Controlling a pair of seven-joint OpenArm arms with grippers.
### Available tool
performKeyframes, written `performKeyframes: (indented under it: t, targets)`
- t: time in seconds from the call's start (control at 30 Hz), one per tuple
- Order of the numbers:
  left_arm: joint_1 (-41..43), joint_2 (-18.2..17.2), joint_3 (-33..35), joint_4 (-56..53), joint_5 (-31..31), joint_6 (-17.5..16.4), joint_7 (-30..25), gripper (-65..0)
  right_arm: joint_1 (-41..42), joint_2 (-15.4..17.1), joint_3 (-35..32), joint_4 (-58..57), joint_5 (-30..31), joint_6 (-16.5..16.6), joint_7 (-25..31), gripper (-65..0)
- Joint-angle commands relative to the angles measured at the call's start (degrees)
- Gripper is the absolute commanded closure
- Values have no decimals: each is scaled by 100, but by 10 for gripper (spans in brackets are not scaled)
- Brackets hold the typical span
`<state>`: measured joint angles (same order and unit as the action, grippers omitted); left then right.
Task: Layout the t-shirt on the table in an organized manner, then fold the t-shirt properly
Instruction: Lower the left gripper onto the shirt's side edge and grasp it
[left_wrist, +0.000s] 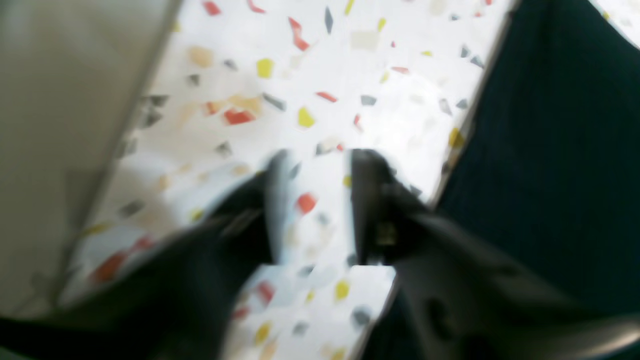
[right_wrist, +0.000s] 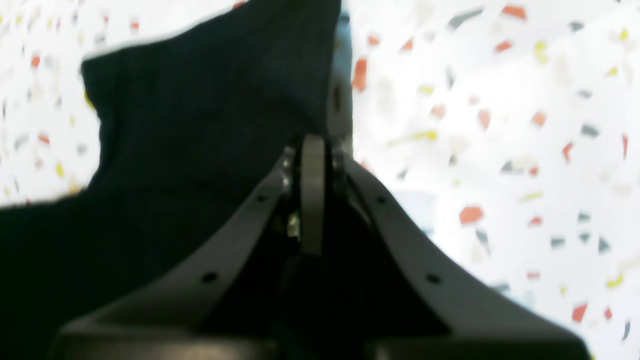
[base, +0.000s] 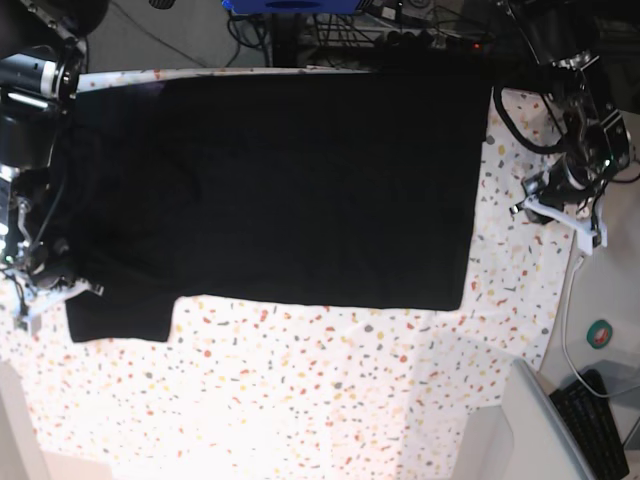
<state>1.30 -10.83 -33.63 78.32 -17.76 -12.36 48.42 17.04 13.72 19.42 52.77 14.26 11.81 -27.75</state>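
Note:
The black t-shirt (base: 280, 180) lies spread flat over the far half of the speckled table (base: 300, 400), one sleeve sticking out toward the near left. My right gripper (base: 60, 290) is at that sleeve. In the right wrist view it (right_wrist: 337, 60) is shut, with the t-shirt (right_wrist: 200, 125) drawn up to its tips over the table (right_wrist: 500, 150). My left gripper (base: 565, 220) hovers off the shirt's right edge. Seen from the left wrist it (left_wrist: 320, 160) is open, bare table (left_wrist: 325, 75) showing between the fingers and the t-shirt (left_wrist: 550, 150) to its right.
A plain grey-white surface (base: 520, 430) with a keyboard (base: 590, 420) and a cable (base: 570, 330) sits at the near right, beside a green roll (base: 600, 333). Cables and equipment crowd the far edge. The table's edge and beige floor (left_wrist: 60, 150) show left of the left gripper.

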Motion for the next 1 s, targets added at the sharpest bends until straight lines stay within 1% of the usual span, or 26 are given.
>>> performKeyframes:
  t: [0.0,0.03,0.1,0.2,0.27,0.37,0.5,0.67,0.73,0.83,0.87,0.9,0.93,0.97]
  targets:
    - [-354,-117,70,-127,-31,-8,-126,-295,112,101,23,213,11,19,89,0]
    - [-627,-126,158,-408,-13,-8,-135,-326,103,101,23,248,11,19,54,0]
    - [-1119,-135,308,-1050,40,-8,-161,-357,103,101,23,265,11,27,-60,0]
    - [-1796,-143,624,-2061,40,-26,-170,-359,103,101,23,283,11,27,-166,0]
    - [-2016,-135,888,-2395,40,-26,-170,-359,103,110,23,283,11,27,-175,0]
    - [-2069,-108,1248,-2545,4,-26,-196,-359,103,127,23,283,2,27,-175,0]
    - [-2025,-99,1521,-2571,-4,-8,-548,-359,103,136,23,283,2,27,-175,0]
    - [-1884,-99,1565,-2650,-4,1,-574,-349,103,145,23,283,2,27,-166,0]
    - [-1849,-99,1574,-2756,-4,-17,-592,-295,103,145,23,283,2,36,-157,0]
    - [-1787,-99,1539,-2931,-13,-26,-592,-150,103,127,23,283,2,36,-148,0]
    - [-1752,-99,1530,-2931,-13,-26,-601,-95,103,119,23,283,2,36,-148,0]
    - [-1717,-99,1530,-2896,-13,-26,-601,-28,103,119,23,283,2,36,-148,0]
    - [-1717,-99,1530,-2843,-13,-34,-583,0,103,119,23,283,2,36,-148,0]
    - [-1664,-108,1530,-2808,-22,-34,-574,0,103,119,23,283,2,36,-148,0]
